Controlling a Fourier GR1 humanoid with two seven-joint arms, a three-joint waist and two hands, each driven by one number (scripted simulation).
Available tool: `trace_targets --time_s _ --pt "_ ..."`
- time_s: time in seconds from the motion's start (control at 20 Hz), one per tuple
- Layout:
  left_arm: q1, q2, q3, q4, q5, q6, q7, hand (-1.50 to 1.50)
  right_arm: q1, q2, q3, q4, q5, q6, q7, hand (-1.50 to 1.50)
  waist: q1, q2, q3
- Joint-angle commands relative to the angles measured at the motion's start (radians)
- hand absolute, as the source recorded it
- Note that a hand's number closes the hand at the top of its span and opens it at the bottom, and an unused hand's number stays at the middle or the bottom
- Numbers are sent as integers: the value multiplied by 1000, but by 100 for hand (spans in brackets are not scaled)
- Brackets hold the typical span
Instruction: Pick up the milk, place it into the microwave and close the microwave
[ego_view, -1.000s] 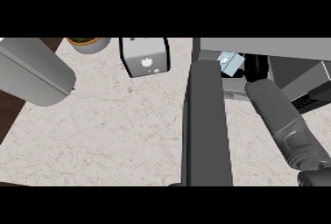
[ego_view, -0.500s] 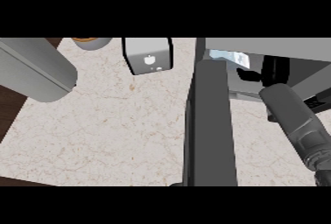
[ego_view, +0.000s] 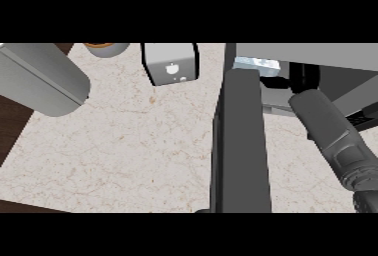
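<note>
- Standing open, the microwave door (ego_view: 240, 145) runs as one dark slab down the counter (ego_view: 125, 155), edge-on in the head view; it lies between the bare counter at the left and the right forearm (ego_view: 336, 137) at the right
- At the upper left, a single grey cylinder stands on the counter; left hand is out of the picture
- Right forearm reaches up toward the microwave (ego_view: 310, 55) opening; part of the dark right hand shows at the arm's end, beside the milk carton, but I cannot tell the state of its fingers
- Milk (ego_view: 257, 65): one pale blue-white carton showing at the microwave's mouth, just beyond the door's top end; whether it rests inside cannot be told
- One grey box with an apple mark (ego_view: 172, 70) stands on the counter near the top edge; one round orange-topped item (ego_view: 103, 47) beside it, cut by the frame
</note>
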Motion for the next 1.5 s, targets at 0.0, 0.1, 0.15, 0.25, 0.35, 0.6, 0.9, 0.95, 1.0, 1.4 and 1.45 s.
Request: trace_targets --time_s 0.0,0.1,0.15,0.25,0.35,0.6,0.9,0.95,1.0,1.4,1.45 --pt "-12 1 -24 1 -22 -16 -7 -150 -5 -3 -17 -18 -19 77 -57 -150 -4 0 1" --pt "-25 12 -36 18 -19 -34 -10 -150 -21 19 -30 -14 -34 121 -57 -150 -8 -2 0" --pt "-26 -3 -59 38 -19 -38 -2 -150 -25 -2 -35 -16 -41 172 -74 -150 -17 -1 0" --pt "-24 8 -60 42 -10 -60 -11 -150 -28 35 -65 -21 -72 189 -80 -150 -12 -6 0" --pt "-22 -6 -78 24 -22 -65 -19 -150 3 37 -82 -24 -92 231 -126 -150 -21 -10 0" --pt "-22 -15 -131 30 -24 -106 -20 -150 53 69 -160 -43 -176 324 -215 -150 -45 -21 0" --pt "-36 -70 -204 28 -85 -86 -7 -150 83 83 -219 -35 -245 480 -264 -150 -74 -36 -2" --pt "-30 -75 -219 19 -101 -100 -19 -150 96 76 -216 -30 -243 506 -271 -150 -79 -40 -3" --pt "-53 -64 -231 9 -76 -88 19 -150 107 82 -229 -25 -256 516 -276 -150 -75 -36 -2" --pt "-34 -82 -338 8 -114 -42 37 150 227 104 -250 -34 -309 787 -354 -150 -117 -58 -5" --pt "-6 -82 -305 30 -104 -86 9 150 252 116 -247 -51 -317 801 -363 -150 -126 -64 -6"
